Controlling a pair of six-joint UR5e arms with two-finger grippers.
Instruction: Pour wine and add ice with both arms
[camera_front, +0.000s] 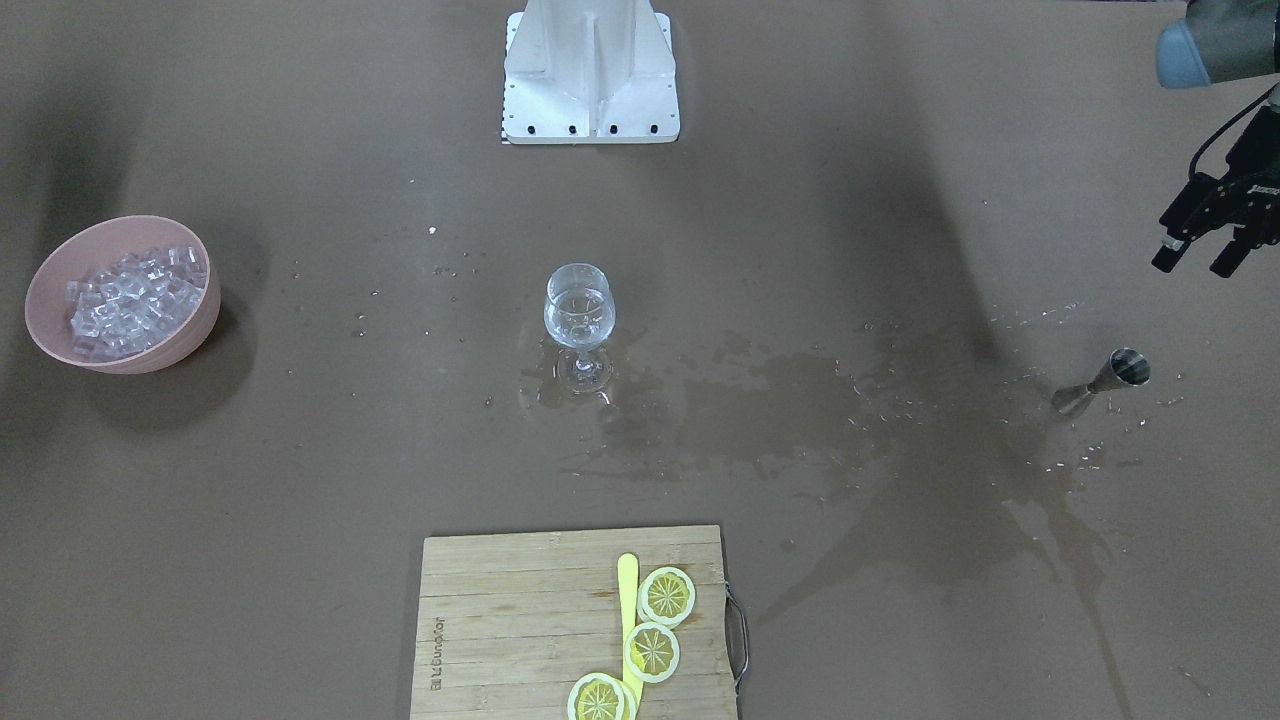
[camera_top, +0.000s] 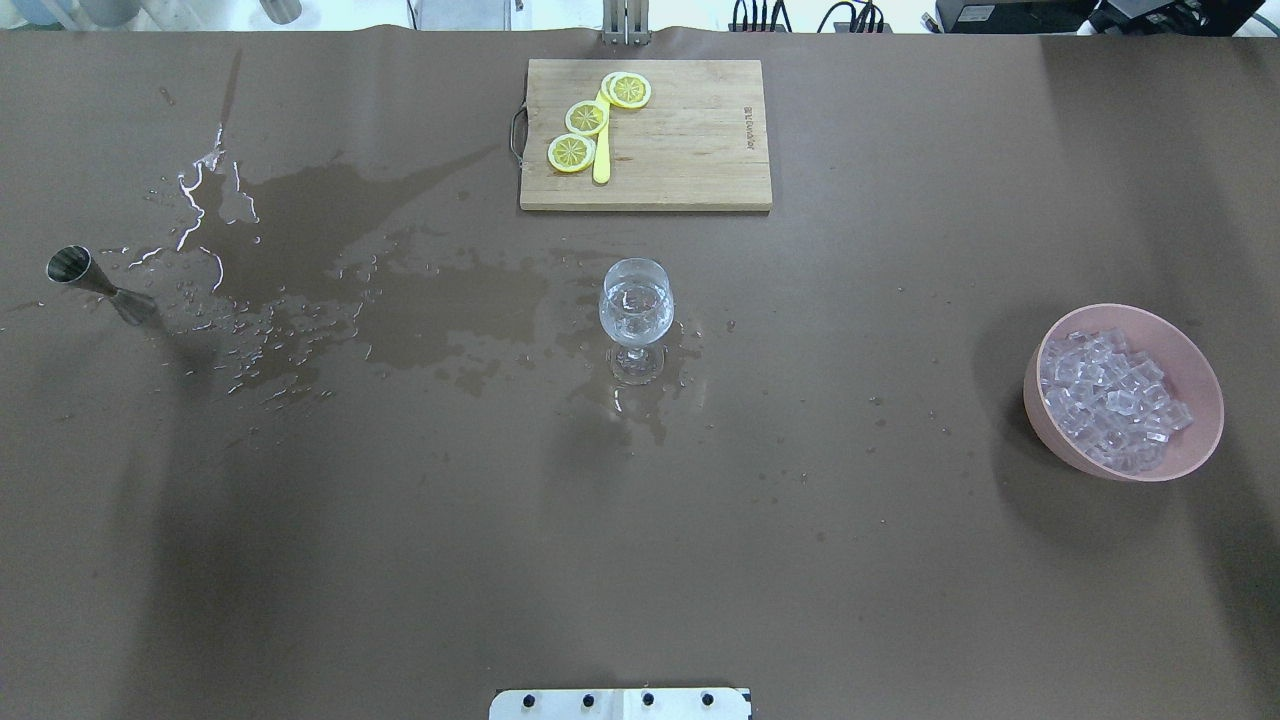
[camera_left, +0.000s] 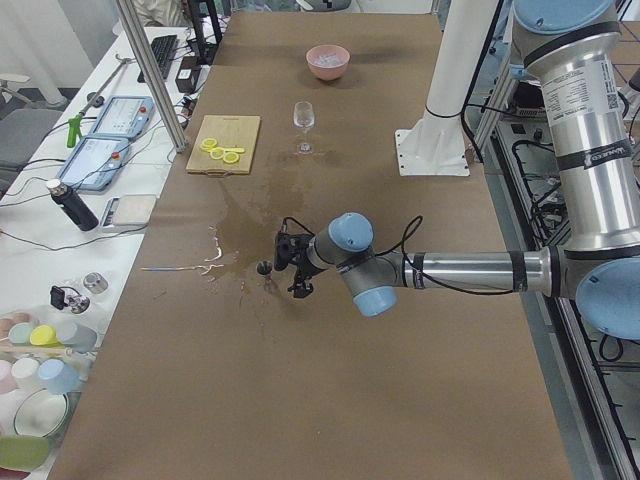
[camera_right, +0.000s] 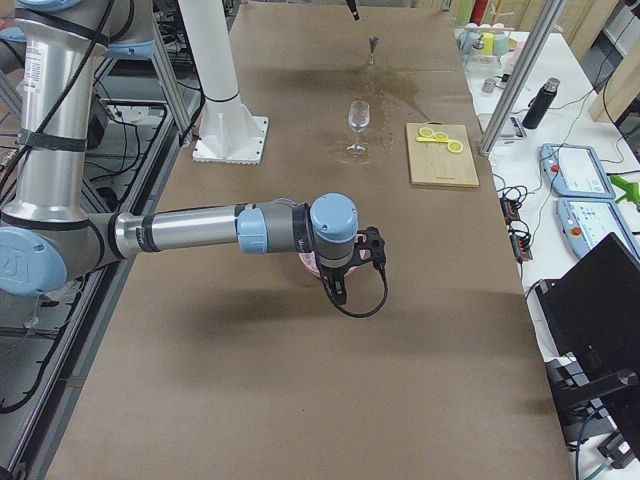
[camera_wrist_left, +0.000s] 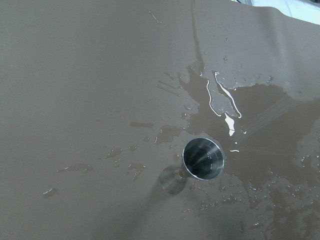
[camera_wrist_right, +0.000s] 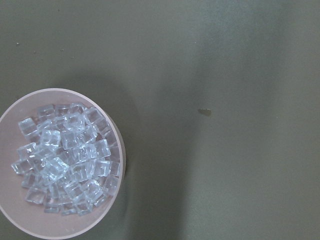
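Front view: the left claw (camera_front: 1195, 265) is hanging with fingers spread, pinching nothing, near the jigger (camera_front: 1100, 383), which is standing on the worktop (camera_front: 300, 560). The wine (camera_front: 578, 318) is sitting in the wine glass (camera_front: 579, 290) at centre, so I am reading the pour as done.

Overhead: no arms are showing. The ice (camera_top: 1105, 395) is lying heaped in the pink bowl (camera_top: 1195, 400), well apart from the glass. A wet patch (camera_top: 430, 310) is lying between jigger and glass. The cutting board (camera_top: 680, 150) with lemon slices (camera_top: 586, 117) is sitting off the bowl-to-glass line.

Right side view: the right claw (camera_right: 340, 285) is hovering over the bowl; I cannot tell whether it is spread or pressed together.

Right wrist view: it is looking down on the cubes, with no fingers showing.

Ice looks like the step in hand. The next move is calling for a descent, a firm pinch on a small, probably slippery cube, and a carry to a narrow mouth.
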